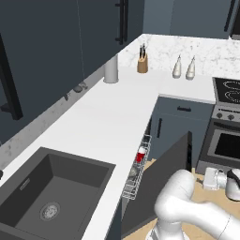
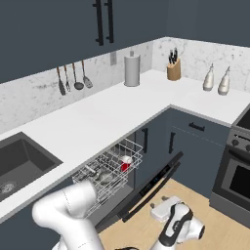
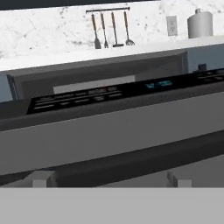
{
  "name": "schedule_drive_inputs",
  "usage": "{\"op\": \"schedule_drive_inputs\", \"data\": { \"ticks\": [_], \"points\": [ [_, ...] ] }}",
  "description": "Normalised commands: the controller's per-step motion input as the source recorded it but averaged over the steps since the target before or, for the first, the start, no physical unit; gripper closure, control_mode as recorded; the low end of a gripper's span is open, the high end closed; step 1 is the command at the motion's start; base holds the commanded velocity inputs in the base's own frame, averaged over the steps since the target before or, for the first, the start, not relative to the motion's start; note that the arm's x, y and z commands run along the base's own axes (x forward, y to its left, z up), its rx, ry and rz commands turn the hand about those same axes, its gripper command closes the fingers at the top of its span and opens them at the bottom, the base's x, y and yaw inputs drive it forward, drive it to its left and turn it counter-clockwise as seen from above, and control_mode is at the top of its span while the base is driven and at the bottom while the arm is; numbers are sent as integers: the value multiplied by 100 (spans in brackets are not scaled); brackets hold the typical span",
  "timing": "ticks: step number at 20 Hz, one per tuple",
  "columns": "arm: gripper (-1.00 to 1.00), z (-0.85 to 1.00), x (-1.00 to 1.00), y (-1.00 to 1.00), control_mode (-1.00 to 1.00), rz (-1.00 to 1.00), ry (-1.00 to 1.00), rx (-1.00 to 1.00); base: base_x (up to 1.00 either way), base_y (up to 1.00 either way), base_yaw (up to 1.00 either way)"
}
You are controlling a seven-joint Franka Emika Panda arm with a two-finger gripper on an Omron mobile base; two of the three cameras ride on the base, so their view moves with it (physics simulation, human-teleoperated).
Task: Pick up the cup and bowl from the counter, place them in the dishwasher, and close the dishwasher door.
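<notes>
White L-shaped counter [image 2: 117, 114] with a dark grey sink [image 1: 47, 192] set in at one end; speckled marble backsplash behind, dark blue-grey cabinets above and below.

On the counter, by the wall: grey cylinder [image 2: 132, 70], knife block [image 2: 173, 70], two pale bottles [image 2: 216, 79]. Hanging utensils [image 2: 73, 78] on the backsplash. Steel oven [image 1: 224, 140] with glass window at the far side.

Dishwasher [image 2: 114, 168]: under the counter, wire rack pulled out. Cup [image 2: 126, 162], red with whitish rim: in the rack. Bowl [image 2: 103, 177], grey: in the rack, near the cup, partly hidden by wires, so its exact position is hard to tell. Dishwasher door [image 2: 151, 185]: hanging partly open, tilted outward over the wooden floor [image 2: 141, 229].

Claw [image 2: 156, 211]: low, just beside the door's outer face and close to its upper edge. Finger tips [image 3: 41, 178] stand wide apart in the hand view, nothing held between them; contact with the door cannot be told.
</notes>
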Motion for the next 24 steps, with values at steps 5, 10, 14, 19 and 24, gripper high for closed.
{"op": "schedule_drive_inputs", "data": {
  "ticks": [5, 10, 14, 19, 24],
  "points": [
    [-100, -90, 57, 0, -100, 0, 0, 0, 0, 0, 0],
    [-100, -95, 48, 6, -100, 1, 0, 0, 0, 0, 0],
    [-100, -11, 8, 65, -100, 14, -15, 32, 0, 0, 0],
    [-100, 13, 0, 69, -100, 16, 0, 92, 0, 0, 0],
    [-100, 0, 10, 96, -100, 21, 0, 85, 0, 0, 0]
  ]
}}
